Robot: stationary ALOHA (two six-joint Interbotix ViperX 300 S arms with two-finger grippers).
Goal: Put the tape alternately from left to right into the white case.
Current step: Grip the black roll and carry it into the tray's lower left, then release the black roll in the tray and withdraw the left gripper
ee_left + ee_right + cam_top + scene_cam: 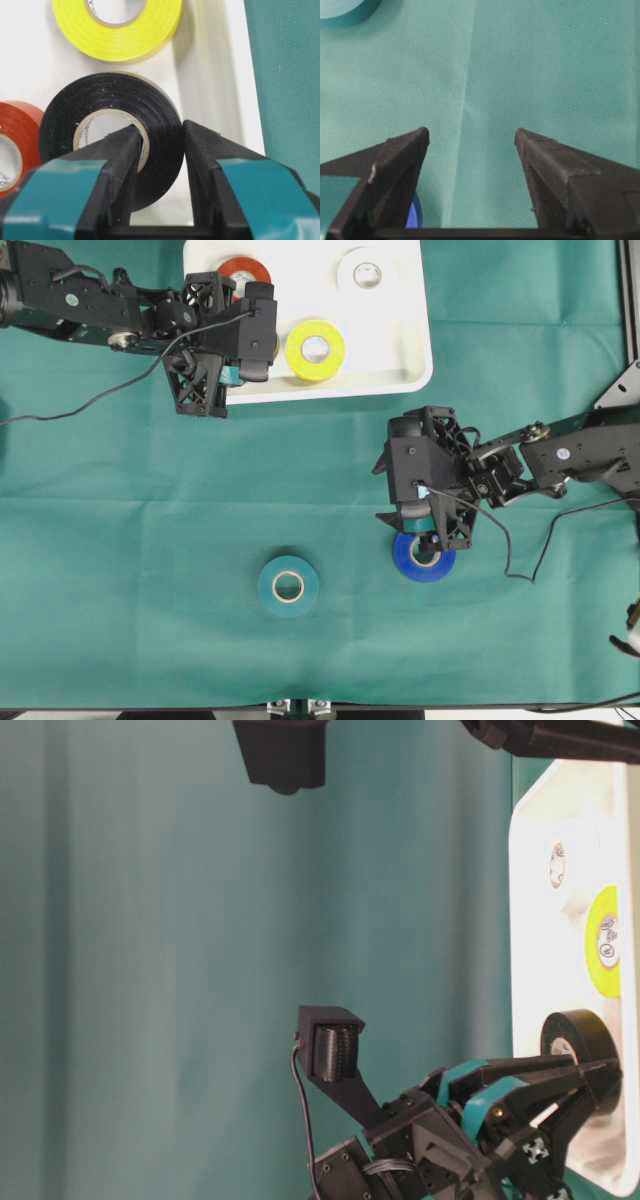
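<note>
L gripper (160, 135) is clamped on the black roll (100, 107) — one finger through the core, the other on the outer wall, roll held roughly flat over the white case (400, 330) near its front-left corner. Just beside it in the case: yellow roll (316, 350) lying flat by the front rim, orange-red roll (240, 270) toward the back-left, partly hidden by the arm, white roll (366, 272) at the back edge. R gripper (471, 142) has its jaws wide apart, nothing between them, hanging over the green cloth (120, 540) w/ the blue roll (424, 557) just under its edge, right-of-centre. Teal roll (288, 585) lies flat nearer the cloth's front edge, apart from the blue one.
</note>
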